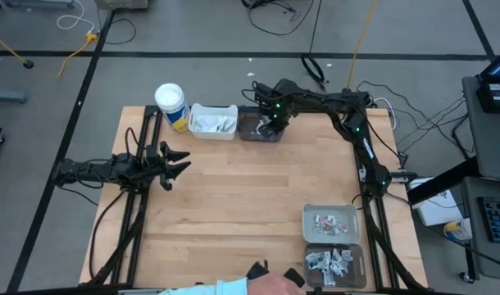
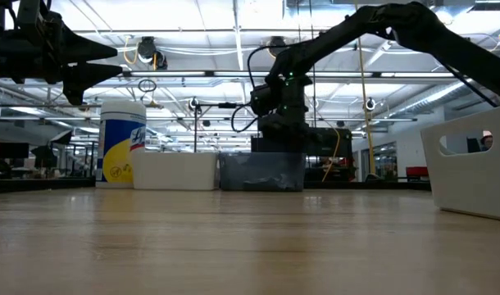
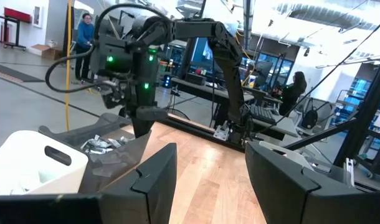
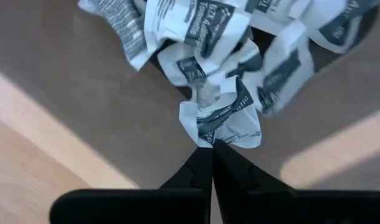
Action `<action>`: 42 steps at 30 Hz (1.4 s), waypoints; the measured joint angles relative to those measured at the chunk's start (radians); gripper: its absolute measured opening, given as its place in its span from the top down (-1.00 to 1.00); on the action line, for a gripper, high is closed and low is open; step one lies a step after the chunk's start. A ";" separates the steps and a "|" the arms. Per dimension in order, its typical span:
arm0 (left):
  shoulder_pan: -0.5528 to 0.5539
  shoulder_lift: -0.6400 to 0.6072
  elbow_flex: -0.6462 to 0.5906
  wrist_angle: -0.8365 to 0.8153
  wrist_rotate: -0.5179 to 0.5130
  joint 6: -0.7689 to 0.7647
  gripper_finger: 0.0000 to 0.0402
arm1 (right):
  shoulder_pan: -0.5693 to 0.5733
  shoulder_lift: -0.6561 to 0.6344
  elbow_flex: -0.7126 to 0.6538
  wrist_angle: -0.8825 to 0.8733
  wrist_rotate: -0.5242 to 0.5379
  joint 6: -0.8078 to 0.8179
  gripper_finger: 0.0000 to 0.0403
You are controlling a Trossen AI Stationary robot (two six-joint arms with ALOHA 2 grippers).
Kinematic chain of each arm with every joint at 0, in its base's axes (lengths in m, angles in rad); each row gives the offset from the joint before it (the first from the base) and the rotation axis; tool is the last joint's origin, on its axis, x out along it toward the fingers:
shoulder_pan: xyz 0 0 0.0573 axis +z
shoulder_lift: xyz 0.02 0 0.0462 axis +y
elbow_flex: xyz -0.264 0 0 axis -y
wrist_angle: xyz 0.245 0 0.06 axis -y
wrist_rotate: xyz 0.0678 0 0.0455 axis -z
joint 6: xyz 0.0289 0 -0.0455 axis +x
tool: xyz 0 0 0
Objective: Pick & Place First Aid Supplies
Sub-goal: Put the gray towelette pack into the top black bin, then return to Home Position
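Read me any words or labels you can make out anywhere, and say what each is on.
"TIC": on the crumpled packet pinched by the right gripper.
Other packets in the dark bin: print too blurred to read.
Cup: blue logo, unreadable.

A grey floor (image 1: pixel 201 74) crossed by dark tape lines (image 1: pixel 90 70) and loose cables (image 1: pixel 270 12) surrounds the wooden table (image 1: pixel 242 197). Rows of bright ceiling lights (image 2: pixel 193 24) hang above. Desks with seated people (image 3: pixel 293 93) stand beyond.

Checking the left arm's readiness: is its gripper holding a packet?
No: the left gripper shows open, empty fingers in its wrist view, with only bare table between them.
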 joint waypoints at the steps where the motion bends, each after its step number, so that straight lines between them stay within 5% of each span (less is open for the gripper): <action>1: 0.000 0.000 0.000 0.000 0.000 0.000 0.03 | 0.000 0.000 -0.009 0.007 0.000 0.000 1.00; 8: 0.000 0.000 0.000 0.000 0.000 0.000 0.03 | 0.004 0.000 -0.022 0.043 0.001 -0.015 0.90; 21: 0.000 0.000 0.000 0.000 0.000 0.000 0.02 | 0.005 0.000 0.002 0.058 0.006 -0.030 0.05; 34: 0.000 0.000 0.000 0.000 0.000 0.000 0.03 | 0.007 -0.110 0.061 0.078 0.045 -0.049 -0.01; 42: 0.000 0.000 0.000 0.000 0.000 0.000 0.03 | 0.011 -0.444 -0.336 0.438 0.163 -0.055 -0.01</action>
